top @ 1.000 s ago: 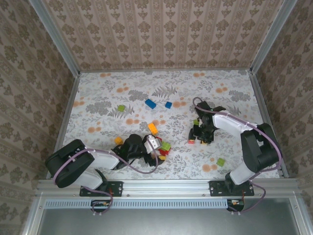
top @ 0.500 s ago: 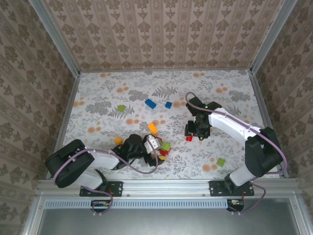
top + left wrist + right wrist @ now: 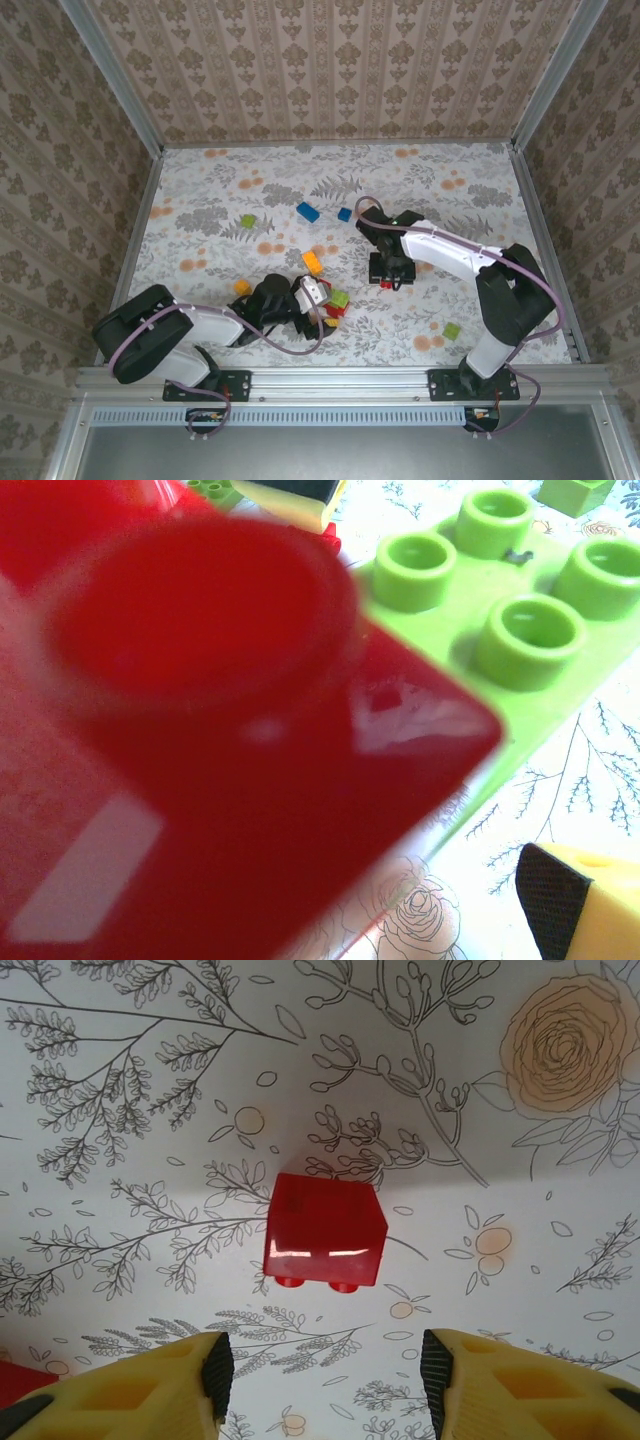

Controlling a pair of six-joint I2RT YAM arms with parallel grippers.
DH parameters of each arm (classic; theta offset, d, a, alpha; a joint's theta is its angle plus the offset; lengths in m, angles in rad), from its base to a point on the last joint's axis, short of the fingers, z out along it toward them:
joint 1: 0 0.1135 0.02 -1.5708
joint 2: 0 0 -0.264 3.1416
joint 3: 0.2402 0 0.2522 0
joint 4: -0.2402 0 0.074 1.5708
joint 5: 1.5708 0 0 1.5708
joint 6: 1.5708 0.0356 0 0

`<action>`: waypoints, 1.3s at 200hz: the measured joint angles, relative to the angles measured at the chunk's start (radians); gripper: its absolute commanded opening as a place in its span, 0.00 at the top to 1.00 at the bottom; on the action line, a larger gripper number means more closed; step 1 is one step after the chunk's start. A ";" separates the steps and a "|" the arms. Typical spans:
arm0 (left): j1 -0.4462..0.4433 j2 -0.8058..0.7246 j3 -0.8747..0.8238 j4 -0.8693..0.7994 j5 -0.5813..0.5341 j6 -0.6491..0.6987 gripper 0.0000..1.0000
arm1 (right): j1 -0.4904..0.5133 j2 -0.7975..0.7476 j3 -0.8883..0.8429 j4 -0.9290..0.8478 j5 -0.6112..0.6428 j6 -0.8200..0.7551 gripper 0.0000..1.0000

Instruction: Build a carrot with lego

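A small red lego brick (image 3: 325, 1240) lies on its side on the flowered table, studs pointing at my right gripper (image 3: 320, 1360). That gripper is open, and the brick sits just ahead of its fingertips, not between them. From above, the right gripper (image 3: 390, 270) hovers over this red brick (image 3: 385, 284). My left gripper (image 3: 318, 296) rests at a cluster of bricks. A blurred red brick (image 3: 220, 740) sits very close to the left wrist camera, with a green four-stud brick (image 3: 500, 610) behind it. One yellow finger (image 3: 585, 905) stands far right, apart from the brick.
Loose bricks lie about: two blue ones (image 3: 307, 211) (image 3: 344, 214), a green one (image 3: 247, 221) far left, an orange one (image 3: 312, 262), a small orange one (image 3: 242, 287), and a green one (image 3: 451, 330) near the right arm's base. Walls close in the table on three sides.
My right gripper has moved a little to the left and now stands over the small red brick. The left arm and its brick cluster have not moved.
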 measured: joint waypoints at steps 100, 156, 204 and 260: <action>0.000 0.002 0.002 0.000 0.000 0.000 0.02 | 0.068 -0.149 -0.356 0.370 0.124 0.150 0.45; 0.000 0.011 0.005 -0.005 0.000 0.000 0.02 | 0.108 -0.141 -0.383 0.473 0.155 0.172 0.46; 0.000 0.011 0.005 -0.007 0.000 0.000 0.02 | 0.127 -0.129 -0.378 0.485 0.203 0.183 0.47; 0.000 0.011 0.005 -0.007 0.000 0.000 0.02 | 0.128 -0.097 -0.372 0.493 0.246 0.197 0.54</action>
